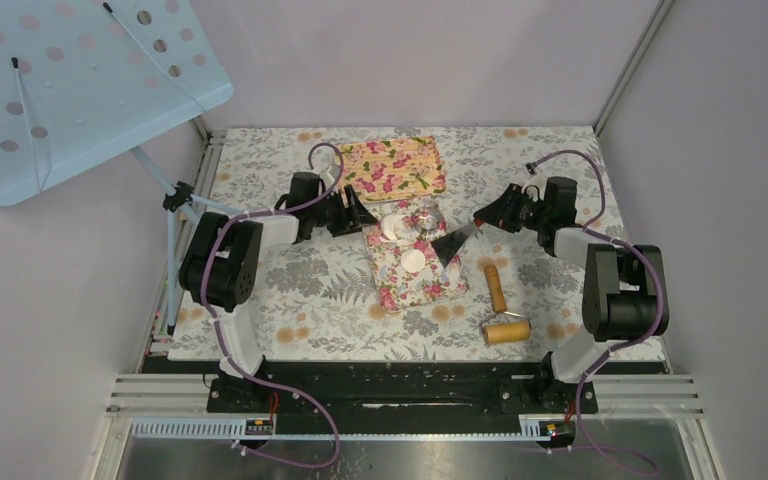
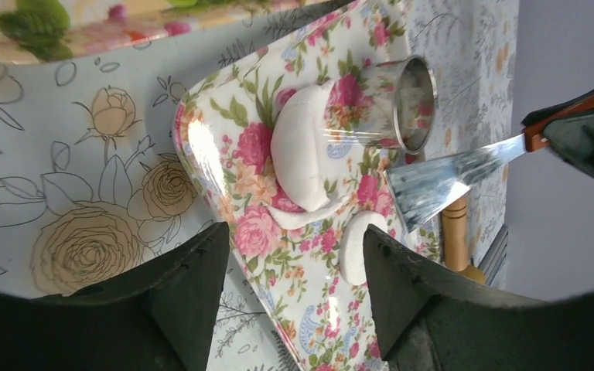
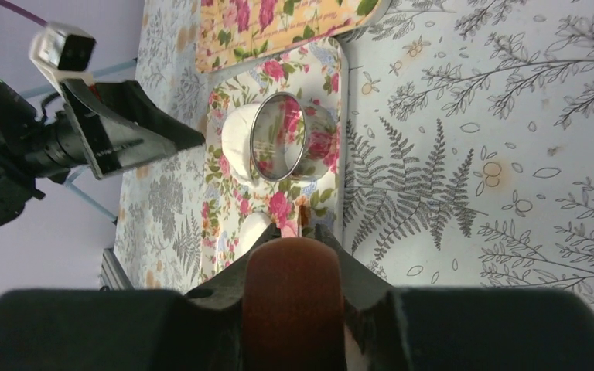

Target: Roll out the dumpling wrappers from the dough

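A white dough lump [image 1: 396, 225] sits on the floral board [image 1: 430, 290] against the metal ring [image 1: 426, 217], which stands upright. In the left wrist view the lump [image 2: 302, 147] rests on a thin flat bit of dough [image 2: 309, 218]. A small round dough wrapper [image 1: 416, 260] lies nearer on the board, also seen in the left wrist view [image 2: 353, 249]. My left gripper [image 1: 360, 213] is open and empty just left of the lump. My right gripper [image 1: 490, 212] is shut on a scraper's brown handle [image 3: 294, 301]; the scraper's blade [image 1: 452, 243] points at the board beside the ring.
A wooden roller [image 1: 500, 305] lies on the tablecloth right of the board. A second, yellow floral board [image 1: 395, 165] lies behind. A perforated blue panel [image 1: 70, 80] on a stand overhangs the far left corner.
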